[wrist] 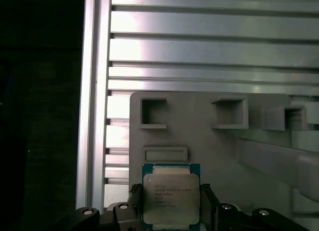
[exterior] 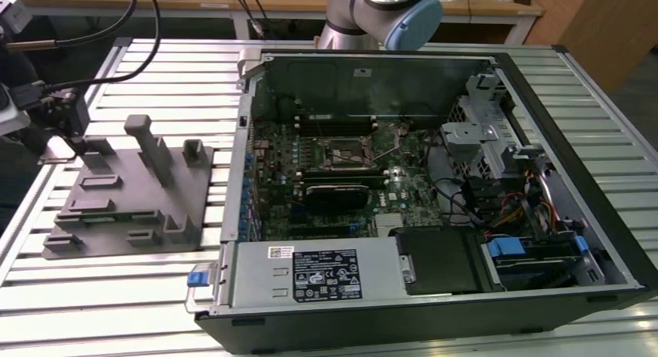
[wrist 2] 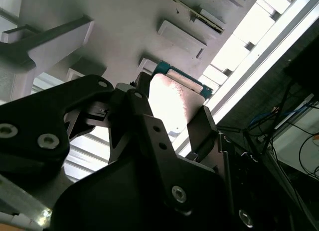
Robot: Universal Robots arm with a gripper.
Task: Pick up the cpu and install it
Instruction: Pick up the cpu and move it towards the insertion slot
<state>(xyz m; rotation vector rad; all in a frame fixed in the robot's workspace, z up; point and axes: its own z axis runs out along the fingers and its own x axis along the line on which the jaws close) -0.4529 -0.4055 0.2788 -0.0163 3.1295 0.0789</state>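
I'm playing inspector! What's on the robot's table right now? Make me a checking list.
Surface: slatted metal table.
Job's things: cpu between the gripper's fingers, at the grey tray; black socket inside the open computer case.
Clutter: green memory stick in the grey tray.
Grippers: gripper shut on the cpu.
Cables: black cables at the exterior view's left; coloured wires inside the case.
Surroundings: wooden desk behind the table.

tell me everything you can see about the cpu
The cpu is a small flat square chip with a silvery metal top bearing dark print, on a teal-green board that shows as a thin rim. It faces the first wrist view flat-on, in front of the grey plastic tray. The black gripper is shut on it, its fingers against two opposite edges. It is lifted, not resting on the tray.
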